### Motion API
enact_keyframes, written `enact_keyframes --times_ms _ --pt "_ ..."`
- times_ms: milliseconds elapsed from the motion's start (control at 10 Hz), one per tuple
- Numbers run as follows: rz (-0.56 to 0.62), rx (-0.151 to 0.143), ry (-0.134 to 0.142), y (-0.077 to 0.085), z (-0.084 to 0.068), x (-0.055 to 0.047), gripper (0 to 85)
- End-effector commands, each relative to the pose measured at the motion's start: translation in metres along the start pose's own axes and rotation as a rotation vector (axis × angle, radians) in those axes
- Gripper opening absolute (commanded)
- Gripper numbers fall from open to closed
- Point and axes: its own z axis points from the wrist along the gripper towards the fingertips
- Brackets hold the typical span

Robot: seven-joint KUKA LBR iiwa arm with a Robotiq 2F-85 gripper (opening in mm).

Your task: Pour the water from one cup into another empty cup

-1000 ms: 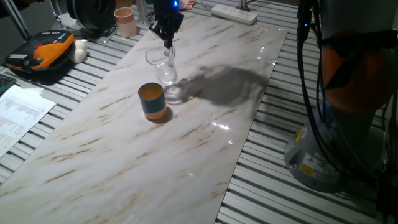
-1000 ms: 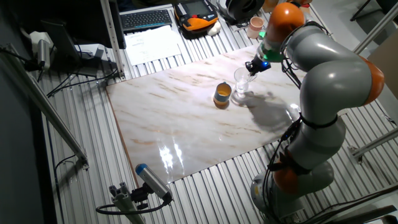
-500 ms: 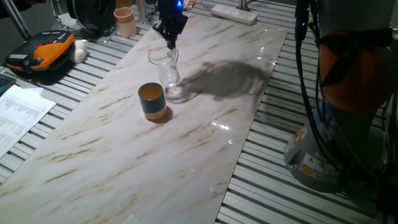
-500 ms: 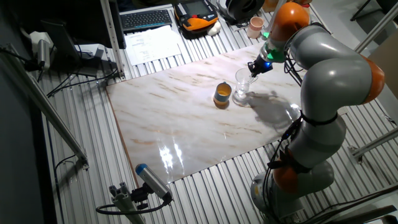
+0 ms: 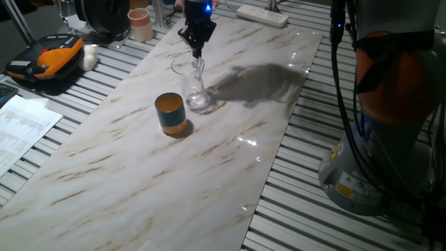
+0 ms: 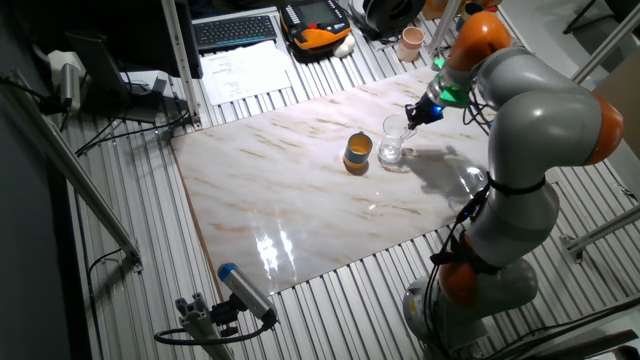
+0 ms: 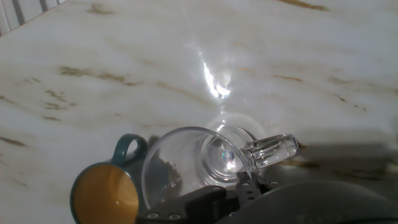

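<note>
Marble-patterned board (image 5: 209, 160) lies across a slatted metal table (image 5: 327, 223); all task items stand on this board.

1. My gripper (image 5: 197, 50) grips the clear glass cup (image 5: 194, 86) at its rim. Both fixed views show the fingers closed on the rim edge farthest from the teal cup; the hand view shows one finger inside the rim and one outside.
2. The glass cup (image 6: 392, 143) appears roughly upright in the fixed views, base at the board surface. I cannot tell whether the base fully rests on the board.
3. The teal cup (image 5: 170, 113), orange inside, stands just beside the glass cup, apart from it.

View differences:
- Only the hand view shows a handle on the teal cup (image 7: 109, 190) and the thick round base of the glass cup (image 7: 214, 155) seen through its mouth. The water cannot be made out clearly in any view.
- One fixed view shows a pinkish-beige cup (image 5: 140, 24) at the far end of the table, an orange-and-black device (image 5: 47, 59), printed sheets (image 5: 21, 129) and a white power strip (image 5: 263, 14).
- The other fixed view shows my grey-and-orange arm (image 6: 525, 130) in full, a keyboard (image 6: 236, 30) and a blue-tipped cylinder (image 6: 245, 290) on a stand.

Text on the printed sheets and on the yellow label at my base is too small to read.
</note>
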Motion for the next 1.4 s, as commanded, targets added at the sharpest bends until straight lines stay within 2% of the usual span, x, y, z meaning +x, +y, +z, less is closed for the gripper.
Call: enact_keyframes --times_ms 0,200,400,600,800,1100,1300 --pt "0.006 -0.011 0.003 -0.004 0.001 0.0 0.0" --pt "0.03 -0.018 0.009 -0.006 0.0 0.0 0.0" --pt "0.049 -0.012 0.01 -0.008 0.003 0.0 0.0" --pt "0.05 -0.006 0.007 -0.009 0.008 -0.001 0.0" --pt "0.049 -0.012 0.003 -0.01 0.01 -0.001 0.0" --pt "0.019 -0.019 -0.03 -0.009 0.01 -0.001 0.0" --pt "0.009 -0.025 -0.037 -0.01 0.011 -0.001 0.0"
